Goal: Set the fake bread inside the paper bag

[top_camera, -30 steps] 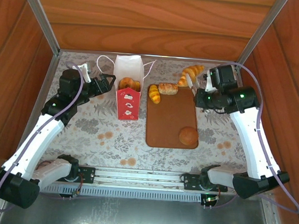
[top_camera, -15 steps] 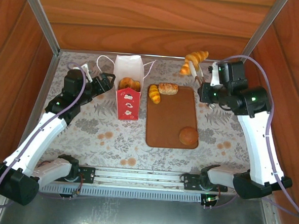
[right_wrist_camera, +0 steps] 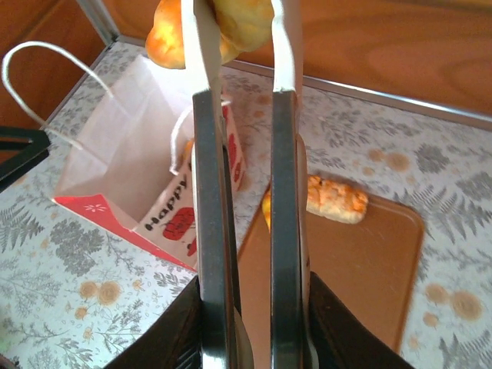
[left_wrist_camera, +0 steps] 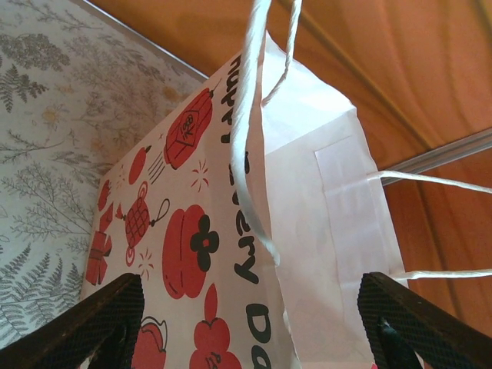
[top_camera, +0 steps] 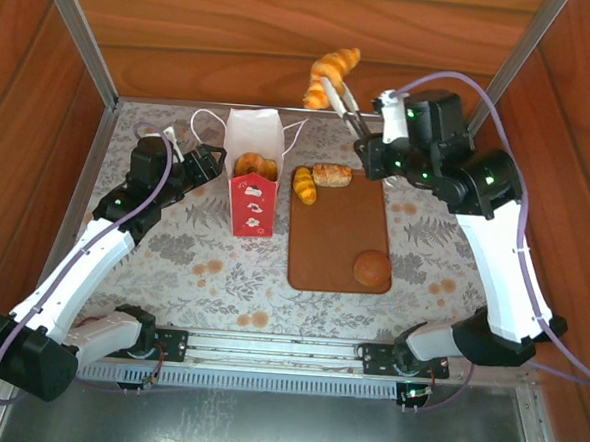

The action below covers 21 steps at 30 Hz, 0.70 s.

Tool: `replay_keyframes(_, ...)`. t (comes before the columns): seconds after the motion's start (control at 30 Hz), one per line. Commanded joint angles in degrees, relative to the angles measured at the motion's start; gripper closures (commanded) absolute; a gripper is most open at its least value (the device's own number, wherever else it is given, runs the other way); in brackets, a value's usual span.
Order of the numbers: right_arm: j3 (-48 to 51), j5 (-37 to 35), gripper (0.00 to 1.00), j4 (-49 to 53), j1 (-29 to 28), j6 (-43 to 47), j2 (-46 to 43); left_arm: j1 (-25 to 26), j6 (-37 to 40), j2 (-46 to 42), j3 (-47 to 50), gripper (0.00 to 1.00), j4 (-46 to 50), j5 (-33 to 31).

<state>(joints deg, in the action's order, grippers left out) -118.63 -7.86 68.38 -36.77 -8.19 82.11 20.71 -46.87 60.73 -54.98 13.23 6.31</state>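
Observation:
The paper bag (top_camera: 252,193), white above and red-printed below, stands upright left of centre with pastries (top_camera: 255,165) inside. My left gripper (top_camera: 213,161) reaches it from the left. In the left wrist view the left gripper (left_wrist_camera: 254,330) is open, its pads standing either side of the bag (left_wrist_camera: 200,231). My right gripper (top_camera: 374,151) is shut on metal tongs (top_camera: 344,102), which pinch a golden croissant (top_camera: 333,71) high in the air, behind and right of the bag. In the right wrist view my right gripper (right_wrist_camera: 250,323) clamps the tongs (right_wrist_camera: 211,192), with the croissant (right_wrist_camera: 165,38) above the bag (right_wrist_camera: 131,154).
A brown board (top_camera: 339,244) lies right of the bag. It carries a small croissant (top_camera: 304,185), an oval roll (top_camera: 331,174) and a round brown bun (top_camera: 372,268). Wooden walls and metal posts close in the back and sides. The floral cloth (top_camera: 193,255) covers the table.
My right arm has lifted the tongs and croissant up and to the left, toward the bag. The left gripper has narrowed a little around the bag.

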Motion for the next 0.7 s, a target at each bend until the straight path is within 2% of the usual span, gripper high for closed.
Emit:
replay_keyframes(0.0,-3.1,-1.8,0.7,-3.9,-2.3,2.5,2.6,0.3,-0.8,0.2,-0.1,0.24,0.8,-1.1)
replay_keyframes(0.23,-8.2,-4.3,0.7,-2.3,-6.0,4.2,9.4,0.4,-1.7,1.1,-0.2,0.28,0.7,-1.0)
replay_keyframes(0.67,-11.2,-5.8,0.7,0.1,-10.7,6.8,18.3,0.6,-3.1,4.2,-0.6,0.34,-2.6,0.2)
